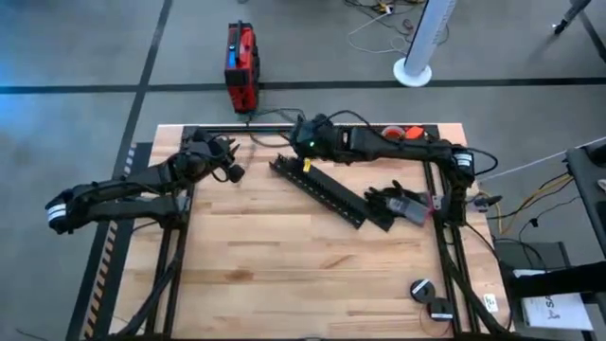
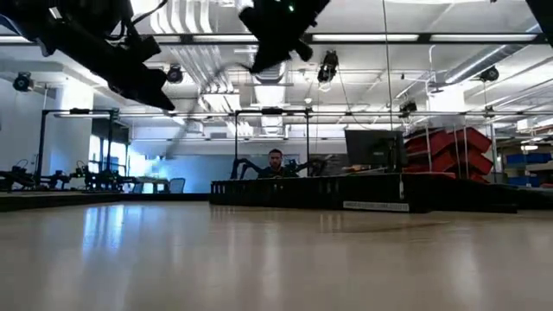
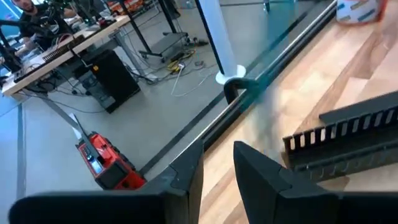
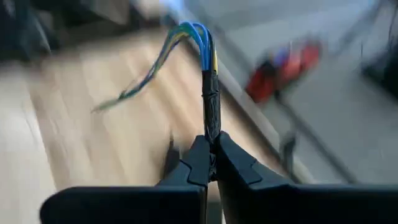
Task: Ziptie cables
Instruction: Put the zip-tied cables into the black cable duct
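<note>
The cables (image 4: 198, 37) are a thin bunch of blue, yellow and green wires, with one end wrapped in a black sleeve. My right gripper (image 4: 211, 140) is shut on that sleeved end, high over the far middle of the table (image 1: 301, 140). The wires arc away from the fingers and trail off toward the tabletop. My left gripper (image 1: 230, 161) hovers to the left of it, at the far left. Its fingers stand open (image 3: 217, 171) with nothing between them. A teal blur (image 3: 267, 81) crosses the left wrist view. I cannot tell whether it is the wires. My right gripper pinches the black-sleeved end (image 4: 212, 121) of the cables between its two fingertips. The sleeve runs on past the fingertips, in line with the fingers. Beyond it the loose wires (image 4: 146, 74) bend over and hang slack, lifted clear of the wood.
Black slotted rails (image 1: 322, 192) lie slantwise in the table's middle, with dark work gloves to their right. A red box (image 1: 241, 62) stands on the floor beyond the far edge. Small round things (image 1: 423, 289) lie near the right front corner. A person (image 2: 275, 162) sits far behind the table.
</note>
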{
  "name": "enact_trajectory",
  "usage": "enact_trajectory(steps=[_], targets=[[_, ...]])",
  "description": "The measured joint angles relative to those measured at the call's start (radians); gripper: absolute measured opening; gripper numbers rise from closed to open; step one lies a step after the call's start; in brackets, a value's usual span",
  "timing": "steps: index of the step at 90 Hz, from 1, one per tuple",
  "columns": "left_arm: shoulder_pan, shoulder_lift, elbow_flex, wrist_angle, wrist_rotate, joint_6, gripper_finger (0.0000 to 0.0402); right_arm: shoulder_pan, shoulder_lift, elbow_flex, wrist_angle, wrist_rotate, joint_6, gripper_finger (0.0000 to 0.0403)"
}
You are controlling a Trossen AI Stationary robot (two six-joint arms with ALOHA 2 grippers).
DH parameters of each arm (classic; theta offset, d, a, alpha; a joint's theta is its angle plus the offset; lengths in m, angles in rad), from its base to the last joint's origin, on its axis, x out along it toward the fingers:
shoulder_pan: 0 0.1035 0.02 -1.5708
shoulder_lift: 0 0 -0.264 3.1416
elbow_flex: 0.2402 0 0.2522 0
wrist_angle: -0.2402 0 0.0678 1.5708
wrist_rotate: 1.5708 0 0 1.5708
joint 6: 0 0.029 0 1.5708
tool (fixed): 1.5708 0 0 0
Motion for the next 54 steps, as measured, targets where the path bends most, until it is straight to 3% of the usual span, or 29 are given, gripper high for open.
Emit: enact_trajectory(steps=[11, 22, 33, 45, 54], targets=[[0.0, 0.003, -0.002, 0.0, 0.0, -0.002, 0.0074, 0.002, -0.001, -0.069, -0.063, 0.003, 0.144, 0.0], [0.0, 0.003, -0.002, 0.0, 0.0, -0.004, 0.0074, 0.01, 0.0, -0.103, -0.042, -0.003, 0.179, 0.0], [0.0, 0.002, -0.002, 0.016, 0.0, -0.011, 0.0074, 0.013, 0.011, -0.116, 0.08, -0.007, 0.158, 0.0], [0.0, 0.008, -0.002, 0.061, 0.0, -0.011, 0.0074, 0.001, 0.019, -0.117, 0.331, -0.009, 0.054, 0.0], [0.0, 0.016, -0.002, 0.082, 0.0, -0.011, 0.0074, -0.033, 0.027, -0.115, 0.438, 0.051, 0.017, 0.0]])
